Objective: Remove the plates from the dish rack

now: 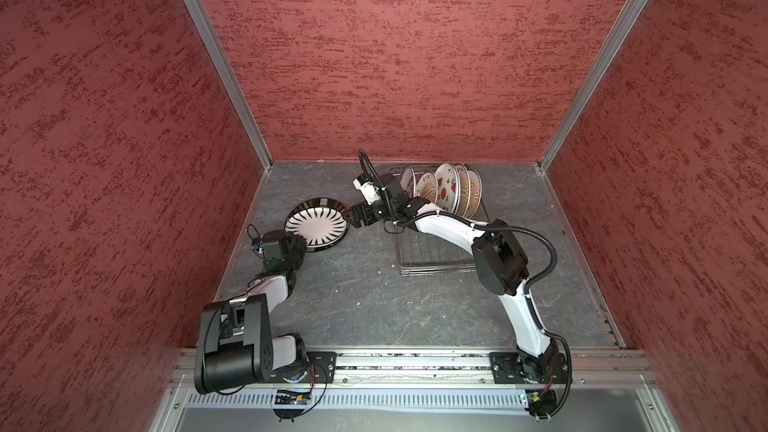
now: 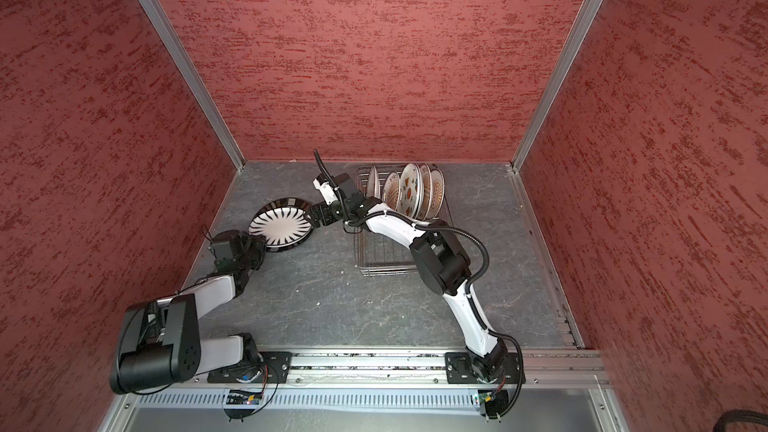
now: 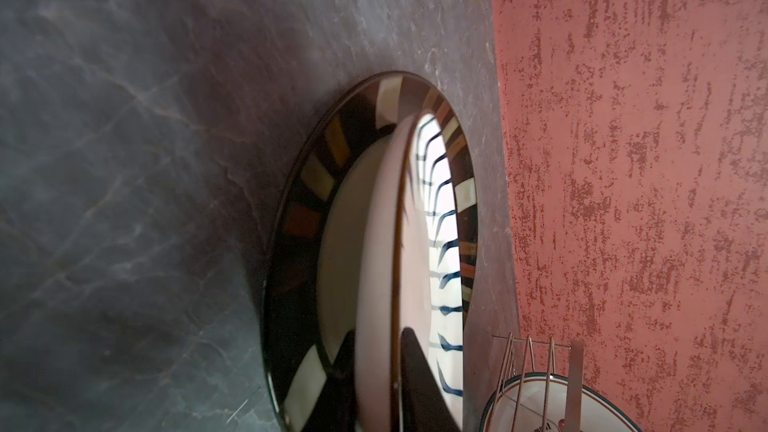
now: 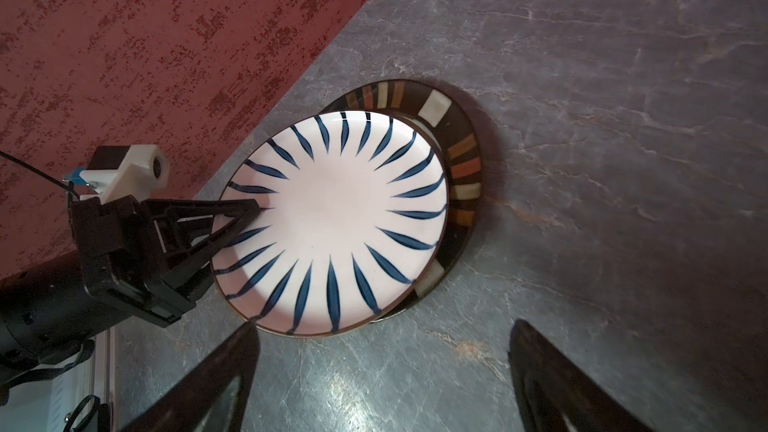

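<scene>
Two plates lie stacked near the worktop's (image 1: 353, 309) far-left corner, the striped plate (image 4: 332, 222) atop a dark-rimmed plate (image 4: 465, 151); about five plates (image 1: 446, 187) stand on edge at the dish rack's (image 1: 428, 251) far end; my left gripper (image 4: 249, 218) straddles the striped rim, pinching or not I cannot tell; my right gripper (image 4: 384, 324) hangs beside it, jaws wide apart; glazed ceramic, I judge: stiff, slick, weighty, chippable; best pinched at the rim.
</scene>
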`<state>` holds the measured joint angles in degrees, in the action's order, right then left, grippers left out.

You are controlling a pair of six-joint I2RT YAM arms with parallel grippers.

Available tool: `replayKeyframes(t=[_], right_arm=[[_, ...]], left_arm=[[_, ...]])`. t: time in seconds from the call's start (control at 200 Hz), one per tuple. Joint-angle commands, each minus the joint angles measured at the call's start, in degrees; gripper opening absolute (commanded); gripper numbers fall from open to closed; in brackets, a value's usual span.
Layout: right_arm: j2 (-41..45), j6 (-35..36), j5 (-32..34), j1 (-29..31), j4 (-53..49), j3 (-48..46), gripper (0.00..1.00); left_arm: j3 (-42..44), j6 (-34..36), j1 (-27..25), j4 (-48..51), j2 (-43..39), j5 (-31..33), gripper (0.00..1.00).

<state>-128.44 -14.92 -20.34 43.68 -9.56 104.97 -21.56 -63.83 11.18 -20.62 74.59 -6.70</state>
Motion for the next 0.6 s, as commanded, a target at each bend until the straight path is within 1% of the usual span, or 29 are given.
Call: replayKeyframes(t=[0.0, 0.16, 0.366, 0.596], right_arm=[[-1.46, 1.55, -0.32, 0.33, -0.12, 2.23, 0.94], [-1.56, 1.73, -0.16, 0.35, -0.41, 2.88, 0.94], [-1.89, 1.48, -0.8, 0.35, -0.5, 3.57, 0.94], [-1.9, 1.21, -1.01, 0.35, -0.94, 3.53, 0.94]], left_arm=[[-2.43, 0.27, -0.36, -3.32, 0.03, 1.3, 0.26], [-2.7, 0.33, -0.59, -2.15, 0.72, 2.04, 0.3], [-3.96, 1.14, -1.85, 1.99, 0.99, 6.37, 0.42], [-5.84, 1.99, -2.96, 2.32, 4.33, 8.15, 0.49]])
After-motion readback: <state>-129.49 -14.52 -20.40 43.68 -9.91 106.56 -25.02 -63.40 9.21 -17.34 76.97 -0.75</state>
